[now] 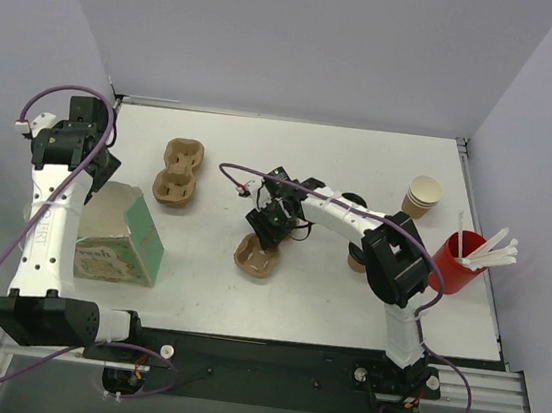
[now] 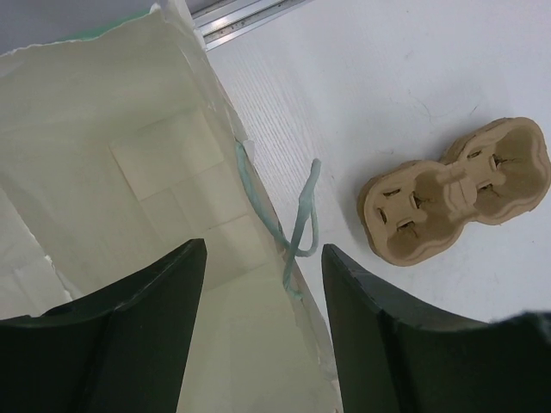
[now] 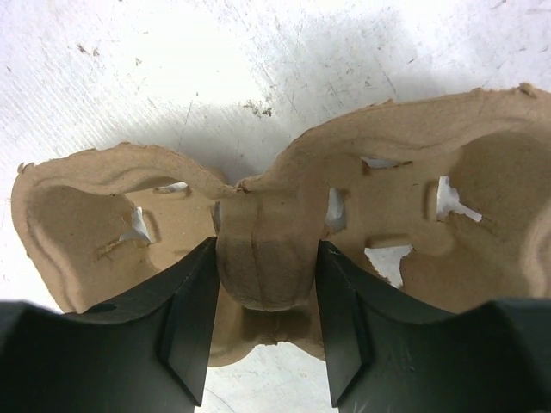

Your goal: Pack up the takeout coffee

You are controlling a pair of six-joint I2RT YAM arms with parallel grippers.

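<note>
My right gripper (image 3: 265, 254) pinches the pulp cup carrier (image 3: 405, 163) by its centre ridge.
It looks light and stiff but crushable, so I squeeze gently; my left gripper (image 2: 263, 249) hangs wide over the paper bag (image 2: 112, 155).

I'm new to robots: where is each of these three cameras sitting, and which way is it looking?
Top: fixed above and behind the arms, looking down at the table; both arms show.
Left wrist: on the left gripper, looking into the open paper bag; its two fingers show.
Right wrist: on the right gripper, looking down at a cup carrier; its fingers pinch the middle ridge.
Shared: top and left wrist both show the other carrier beside the bag.
</note>
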